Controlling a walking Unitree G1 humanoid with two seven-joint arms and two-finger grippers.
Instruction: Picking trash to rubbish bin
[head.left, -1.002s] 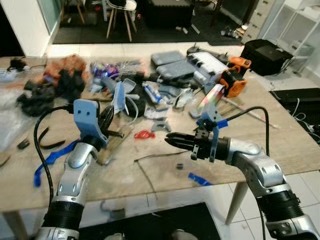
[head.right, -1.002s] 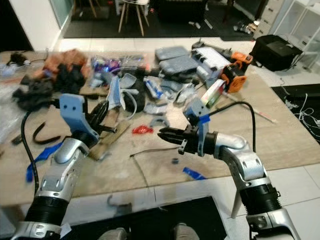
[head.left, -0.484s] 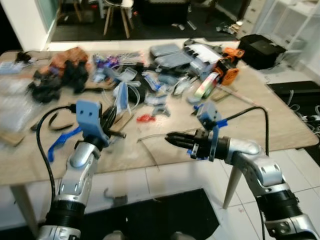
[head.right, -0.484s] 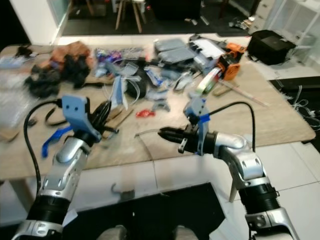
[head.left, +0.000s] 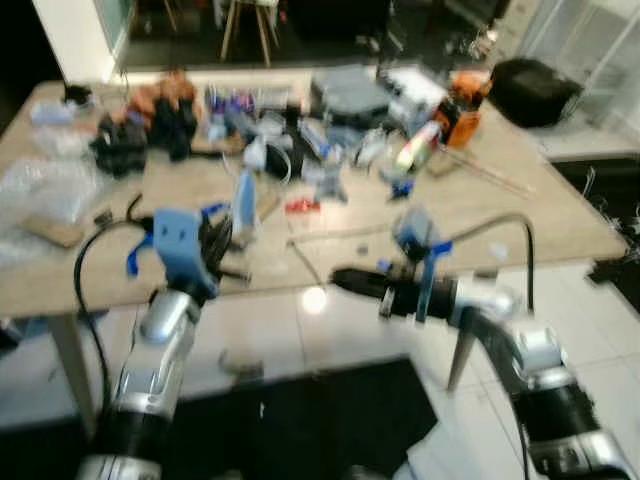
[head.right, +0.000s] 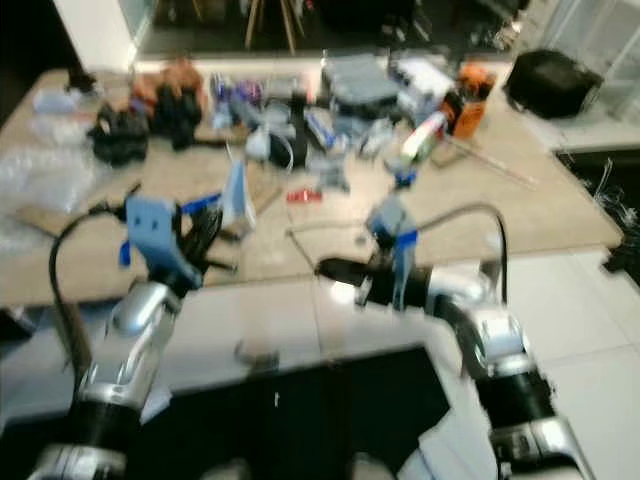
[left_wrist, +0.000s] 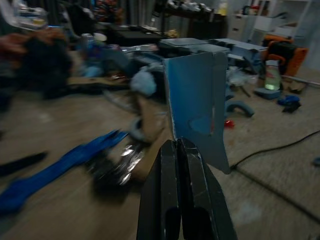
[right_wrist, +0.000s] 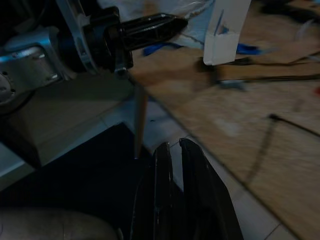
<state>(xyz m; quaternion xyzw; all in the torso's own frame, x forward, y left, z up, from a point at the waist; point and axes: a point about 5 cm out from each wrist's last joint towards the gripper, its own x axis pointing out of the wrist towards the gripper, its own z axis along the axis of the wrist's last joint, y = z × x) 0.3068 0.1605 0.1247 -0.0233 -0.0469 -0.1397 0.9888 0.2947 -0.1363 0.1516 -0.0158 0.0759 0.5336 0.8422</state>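
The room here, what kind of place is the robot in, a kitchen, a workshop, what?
Probably a room in a home used as a workshop or hobby space. A long wooden table is strewn with clutter, with an orange tool and grey cases at its far end, over a white tiled floor.

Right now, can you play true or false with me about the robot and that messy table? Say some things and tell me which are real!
1. The left end effector is pinched on a light blue flat piece. True.
2. The right end effector is carrying a red scrap. False: it holds nothing, and the small red scrap lies on the table.
3. The table is messy with many things. True.
4. The orange tool sits at the near edge beside the left arm. False: it is at the far right end of the table.
5. The right end effector hangs over the white floor tiles, in front of the table edge. True.
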